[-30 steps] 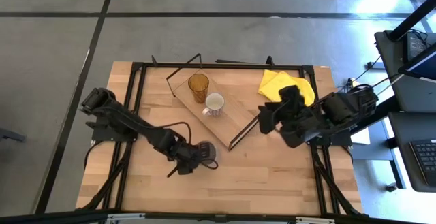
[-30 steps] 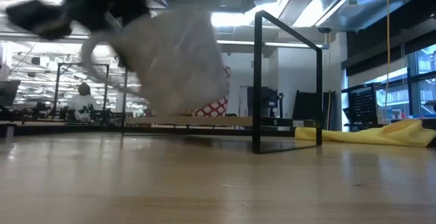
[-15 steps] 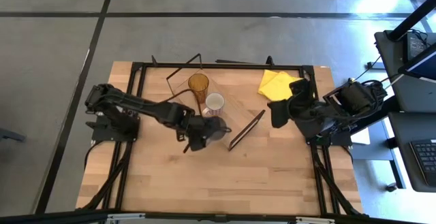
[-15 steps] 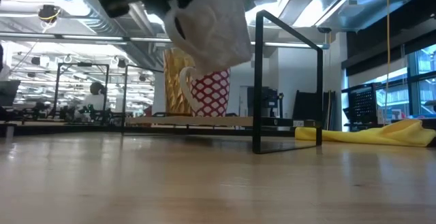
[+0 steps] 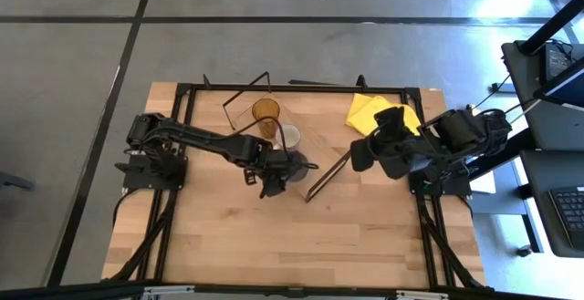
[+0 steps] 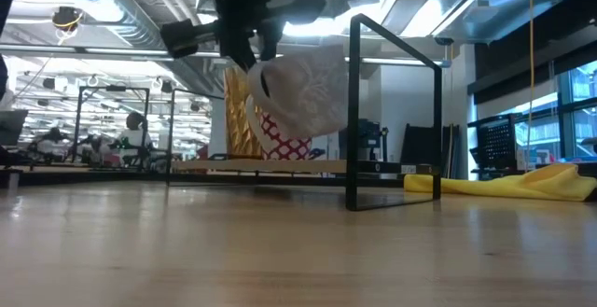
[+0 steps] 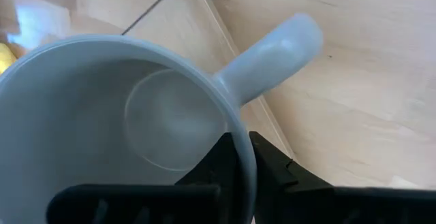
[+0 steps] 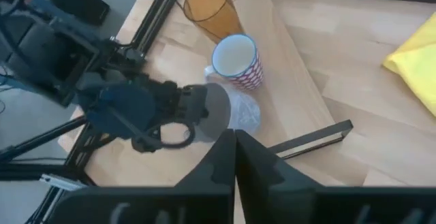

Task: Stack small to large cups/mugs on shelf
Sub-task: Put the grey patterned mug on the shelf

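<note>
Two cups are already parked on the shelf (image 5: 315, 150), so this looks like the last step: getting the grey mug (image 6: 303, 88) down next to them. Going big to small: the table (image 5: 365, 236) is pale butcher-block wood, bare at 6 o'clock. The shelf is a flat light-wood board with thin black wire end frames, lying slantwise near the table's middle. A soft, crumpled yellow cloth (image 5: 374, 111) sits at about 2 o'clock. The grey mug is raised-patterned outside, glazed, with a thick rounded handle; the left gripper (image 5: 274, 174) has its jaws clenched on the rim and holds it in the air over the shelf's 6 o'clock end. Just toward 12 sit the white mug (image 8: 235, 60), red-patterned outside, and the ribbed amber tumbler (image 8: 212, 9). Next move, I'd guess, is a level lowering without bumping the white mug. The right gripper (image 5: 365, 154) waits at 3 o'clock, jaws closed on nothing.
</note>
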